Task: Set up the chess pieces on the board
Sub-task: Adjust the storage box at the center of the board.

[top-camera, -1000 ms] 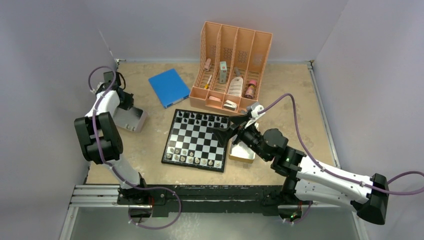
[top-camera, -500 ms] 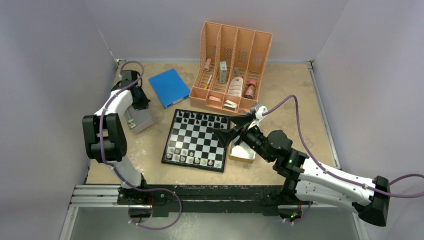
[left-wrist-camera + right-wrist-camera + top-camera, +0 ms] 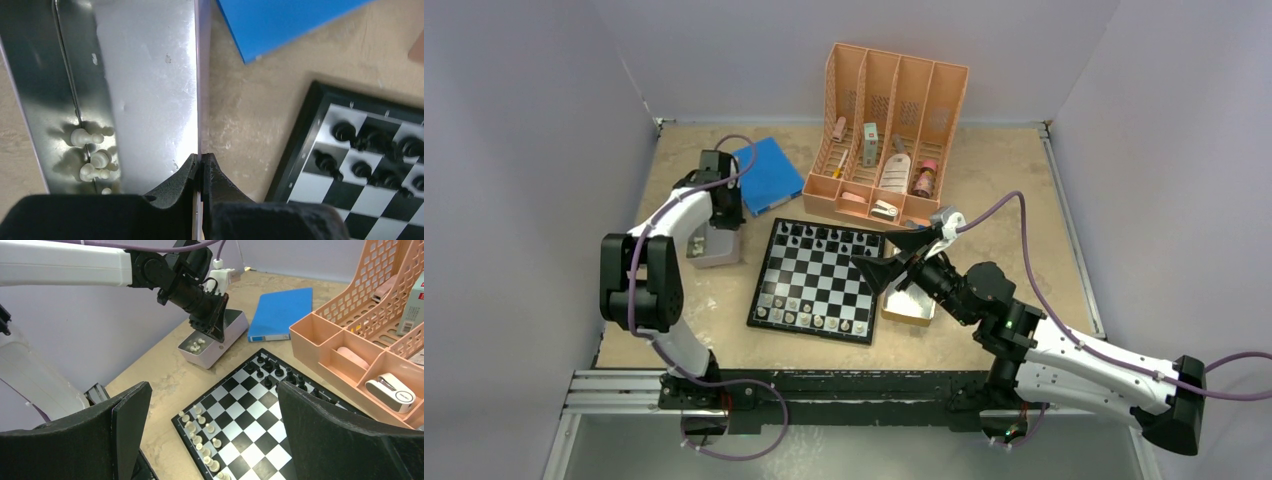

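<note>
The board (image 3: 816, 283) lies mid-table, with black chess pieces (image 3: 824, 238) along its far rows and pale ones (image 3: 809, 316) along its near rows. My left gripper (image 3: 724, 214) is shut on the thin wall of a shiny metal tray (image 3: 714, 246) left of the board. In the left wrist view the fingers (image 3: 201, 159) pinch that wall (image 3: 150, 75), and a few pale pieces (image 3: 92, 150) lie inside. My right gripper (image 3: 894, 258) hangs open and empty over the board's right edge; the right wrist view (image 3: 210, 440) shows the board (image 3: 260, 405) between its jaws.
A blue book (image 3: 764, 175) lies behind the tray. A peach organizer (image 3: 889, 130) with bottles and small items stands behind the board. A second tray (image 3: 908, 309) sits right of the board under my right arm. Walls close in the left, back and right.
My left arm has swung right with the metal tray in its grip, bringing it from the far left to beside the board. My right gripper has stayed in place.
</note>
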Tool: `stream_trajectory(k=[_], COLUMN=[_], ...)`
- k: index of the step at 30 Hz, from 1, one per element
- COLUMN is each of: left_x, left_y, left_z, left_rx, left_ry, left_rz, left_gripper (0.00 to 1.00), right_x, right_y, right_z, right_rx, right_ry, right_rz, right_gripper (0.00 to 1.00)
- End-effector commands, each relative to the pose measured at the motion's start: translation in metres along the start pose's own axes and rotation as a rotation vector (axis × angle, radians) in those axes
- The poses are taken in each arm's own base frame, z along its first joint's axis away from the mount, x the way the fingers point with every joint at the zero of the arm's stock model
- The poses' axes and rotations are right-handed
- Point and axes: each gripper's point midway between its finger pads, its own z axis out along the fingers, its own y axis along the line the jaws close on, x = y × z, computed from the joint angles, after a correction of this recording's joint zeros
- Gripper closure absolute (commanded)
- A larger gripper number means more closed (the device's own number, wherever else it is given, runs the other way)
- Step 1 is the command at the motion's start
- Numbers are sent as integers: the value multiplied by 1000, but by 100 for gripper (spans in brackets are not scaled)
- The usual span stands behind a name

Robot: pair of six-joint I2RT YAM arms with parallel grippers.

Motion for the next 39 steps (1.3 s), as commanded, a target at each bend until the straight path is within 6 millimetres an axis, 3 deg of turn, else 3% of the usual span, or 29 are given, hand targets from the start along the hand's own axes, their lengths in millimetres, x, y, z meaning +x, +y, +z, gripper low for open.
stream_trajectory(k=[1, 8, 19, 39], left_x=[-16, 6, 46, 61], left_y=[-4, -16, -7, -22], left_z=[-22, -23, -27, -32], left_rx=[2, 32, -14, 57], left_ry=[-124, -118, -16, -24], left_rz=[154, 288, 170, 276], left_gripper=[100, 100, 100, 100], right_x=[-15, -14, -13, -12], right_y=[5, 4, 7, 2], right_z=[-1, 0, 4, 10], right_rx=[-12, -10, -15, 17], right_ry=[-48, -45, -32, -25], right_rz=[4, 5, 1, -18], right_gripper=[1, 1, 1, 1])
